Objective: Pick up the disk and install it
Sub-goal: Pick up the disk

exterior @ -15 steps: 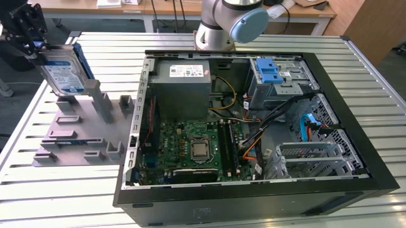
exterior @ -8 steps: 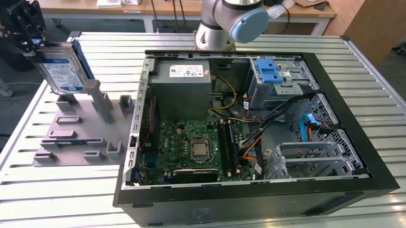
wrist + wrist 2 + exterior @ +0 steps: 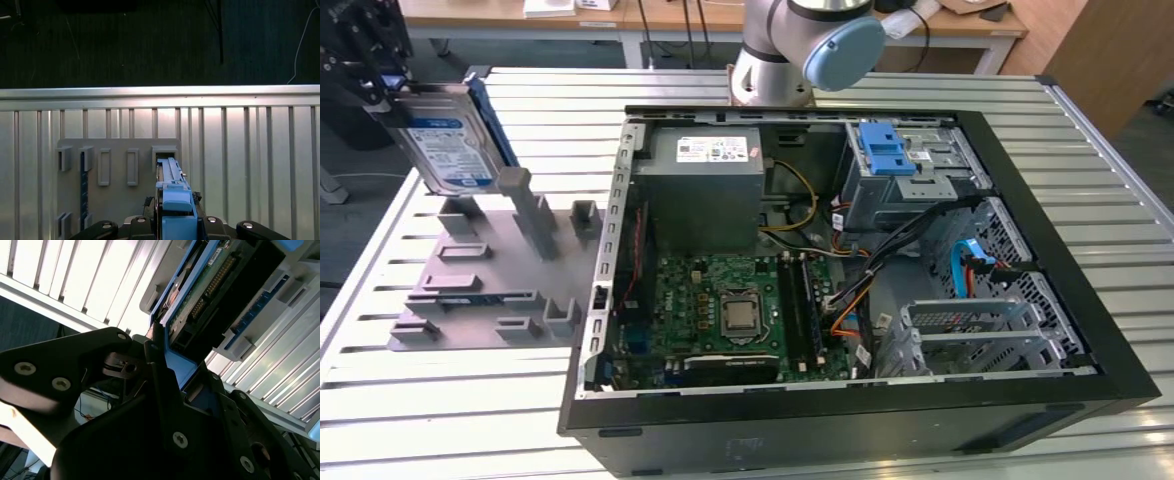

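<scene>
So, at the exterior view's far left the gripper [image 3: 380, 92] was clamped on the disk [image 3: 447, 140]. I saw it holding the drive on edge and tilted, label side towards the camera, with the blue frame along its right edge. In the second wrist view the black fingers [image 3: 161, 375] pinched that blue frame from both sides, and the disk [image 3: 215, 285] showed its circuit-board face beyond them. In the first wrist view the disk [image 3: 176, 197] appeared edge-on just ahead of the gripper [image 3: 177, 222], above the grey fixture [image 3: 117, 200]. That fixture [image 3: 487, 285] lay flat on the slatted table [image 3: 440, 400] below the disk. A grey post stood in front of the disk's lower edge, and I could not tell whether they touched. Further right, well apart from the disk, the open computer case [image 3: 854, 430] lay on its side. Inside it I saw the power supply [image 3: 707, 190] at the far left, the motherboard [image 3: 720, 300] nearer, and a blue latch [image 3: 887, 150] towards the far right
</scene>
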Motion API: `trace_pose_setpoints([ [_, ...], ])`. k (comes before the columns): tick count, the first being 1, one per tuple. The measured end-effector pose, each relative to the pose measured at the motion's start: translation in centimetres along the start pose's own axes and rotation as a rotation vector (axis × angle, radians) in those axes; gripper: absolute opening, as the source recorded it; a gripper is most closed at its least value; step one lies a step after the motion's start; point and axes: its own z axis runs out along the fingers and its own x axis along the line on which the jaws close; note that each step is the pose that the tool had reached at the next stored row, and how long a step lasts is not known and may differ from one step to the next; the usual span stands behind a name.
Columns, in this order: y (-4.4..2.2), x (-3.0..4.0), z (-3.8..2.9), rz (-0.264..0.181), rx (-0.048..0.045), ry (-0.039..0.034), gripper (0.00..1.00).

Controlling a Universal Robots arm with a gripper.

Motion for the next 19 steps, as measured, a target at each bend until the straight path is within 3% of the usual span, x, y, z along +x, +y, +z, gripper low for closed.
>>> trace_pose_setpoints([
  [19, 0.01, -0.03, -1.5, 0.0, 0.0, 0.0001, 0.37],
])
